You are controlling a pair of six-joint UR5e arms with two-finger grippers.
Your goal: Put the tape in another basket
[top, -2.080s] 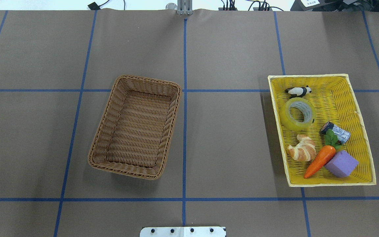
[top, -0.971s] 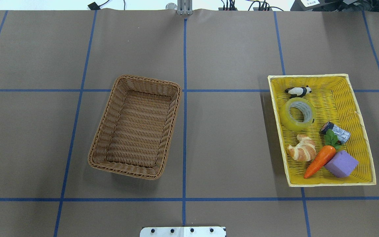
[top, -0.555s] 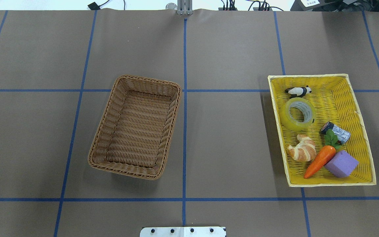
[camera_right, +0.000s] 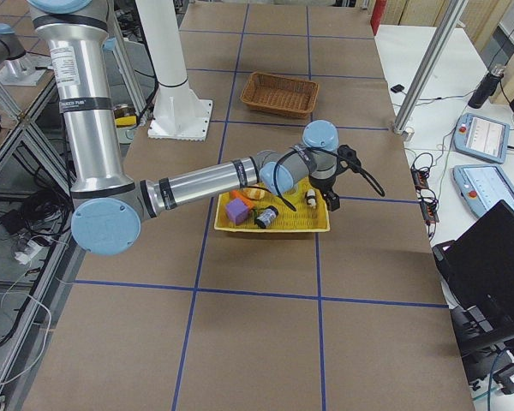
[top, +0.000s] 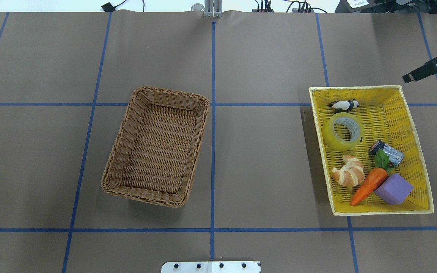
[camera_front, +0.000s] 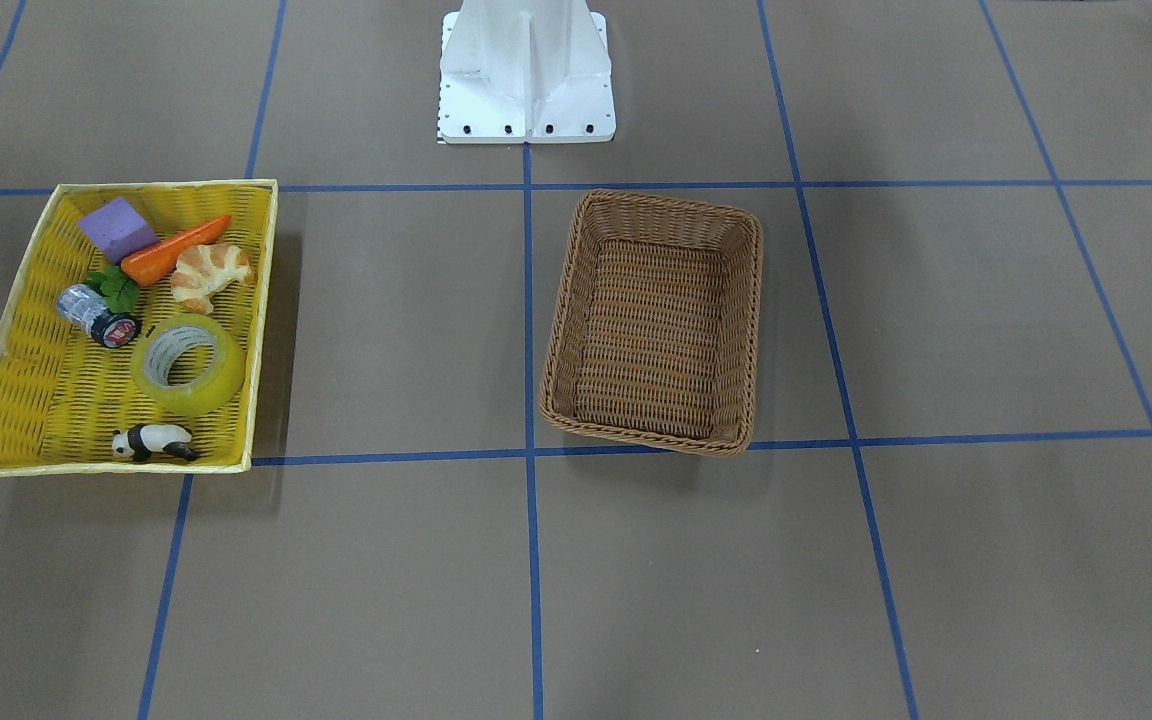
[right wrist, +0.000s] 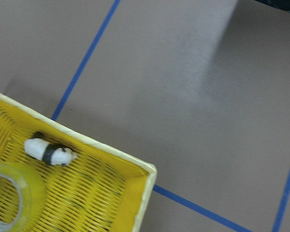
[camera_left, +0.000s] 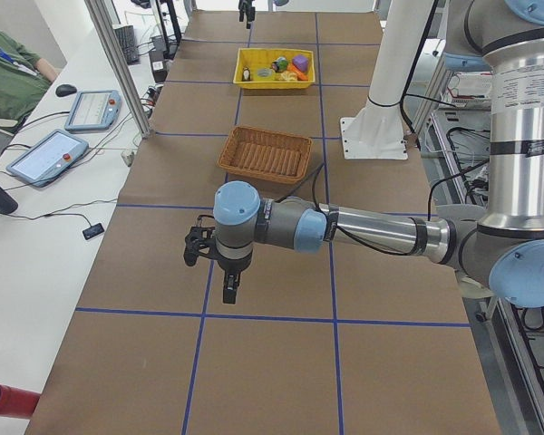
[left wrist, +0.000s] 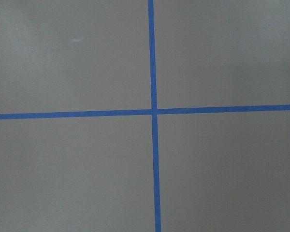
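Probably light, stiff and slick, the tape (top: pixel 331 141) lies hole-up in the far part of the yellow tray (top: pixel 355 88) at the right of the table (top: pixel 264 159), best pinched across one wall through its core; whether the right gripper (top: pixel 417 73) or left gripper (camera_left: pixel 228 290) is open, I cannot tell.

Site was a robotics lab. Noted: brown table (top: pixel 264 159) marked with blue grid lines (top: pixel 212 151); robot arm (camera_left: pixel 363 231); white pedestal (camera_front: pixel 526 70); control tablets (camera_left: pixel 41 156); aluminium posts (camera_left: pixel 118 68); seated operator (camera_left: pixel 9 59) alongside.
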